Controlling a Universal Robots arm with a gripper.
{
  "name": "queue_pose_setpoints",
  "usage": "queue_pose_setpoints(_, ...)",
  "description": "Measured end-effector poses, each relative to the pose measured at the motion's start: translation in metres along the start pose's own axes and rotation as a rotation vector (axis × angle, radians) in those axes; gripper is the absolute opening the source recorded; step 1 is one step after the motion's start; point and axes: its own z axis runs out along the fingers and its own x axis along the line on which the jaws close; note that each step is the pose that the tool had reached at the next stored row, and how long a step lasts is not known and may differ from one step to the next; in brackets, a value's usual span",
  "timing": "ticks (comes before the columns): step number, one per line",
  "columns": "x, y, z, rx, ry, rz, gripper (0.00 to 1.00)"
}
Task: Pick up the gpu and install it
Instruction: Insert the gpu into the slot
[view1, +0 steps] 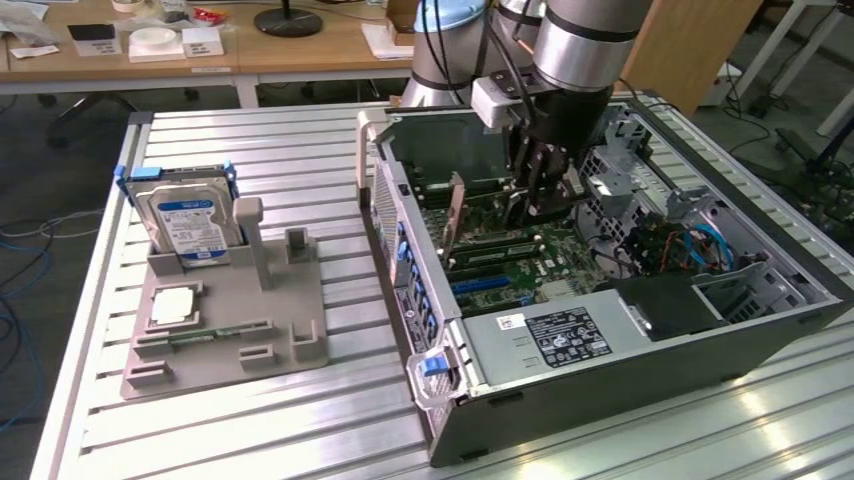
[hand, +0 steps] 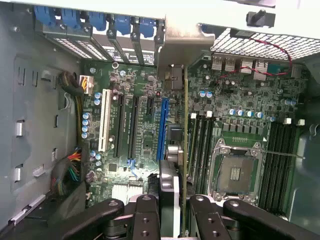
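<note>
1. gripper (view1: 541, 205) deep inside the computer case (view1: 747, 300), centre-right of the exterior frame, fingers clamped on the gpu (hand: 184, 145).
2. gpu upright, edge-on, hanging over the motherboard (hand: 245, 115) just beside the blue slot (hand: 161, 127).
3. best kept square to the slot, lowered slowly, no tilt.

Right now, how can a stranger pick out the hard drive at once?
Start at the open computer case; on the exterior view's left of it sits a grey holder. The hard drive stands upright at its far end, the one silver thing with a blue-white label.
</note>
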Motion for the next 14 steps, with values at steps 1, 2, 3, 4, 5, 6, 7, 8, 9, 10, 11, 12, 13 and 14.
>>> queue_pose_setpoints(1, 0.0, 0.0, 0.0, 0.0, 0.0, 0.0, 0.28)
queue_pose_setpoints(2, 0.0, 0.0, 0.0, 0.0, 0.0, 0.0, 0.28)
queue_pose_setpoints(3, 0.0, -0.0001, 0.0001, 0.0001, 0.0, 0.0, 0.28)
queue_pose_setpoints(4, 0.0, -0.0001, 0.0001, 0.0001, -0.0001, 0.0, 0.28)
queue_pose_setpoints(5, 0.0, -0.0001, 0.0001, 0.0001, -0.0001, 0.0, 0.28)
queue_pose_setpoints(6, 0.0, -0.0001, 0.0001, 0.0001, -0.0002, 0.0, 0.28)
queue_pose_setpoints(7, 0.0, -0.0001, 0.0001, 0.0001, -0.0001, 0.0, 0.28)
queue_pose_setpoints(8, 0.0, -0.0001, 0.0001, 0.0001, -0.0001, 0.0, 0.28)
queue_pose_setpoints(9, 0.0, -0.0001, 0.0001, 0.0001, -0.0001, 0.0, 0.28)
queue_pose_setpoints(10, 0.0, -0.0001, 0.0001, 0.0001, -0.0001, 0.0, 0.28)
queue_pose_setpoints(11, 0.0, -0.0001, 0.0001, 0.0, -0.0001, 0.0, 0.28)
queue_pose_setpoints(12, 0.0, -0.0001, 0.0001, 0.0001, -0.0001, 0.0, 0.28)
queue_pose_setpoints(13, 0.0, -0.0001, 0.0001, 0.0001, -0.0001, 0.0, 0.28)
queue_pose_setpoints(14, 0.0, -0.0001, 0.0001, 0.0001, -0.0001, 0.0, 0.28)
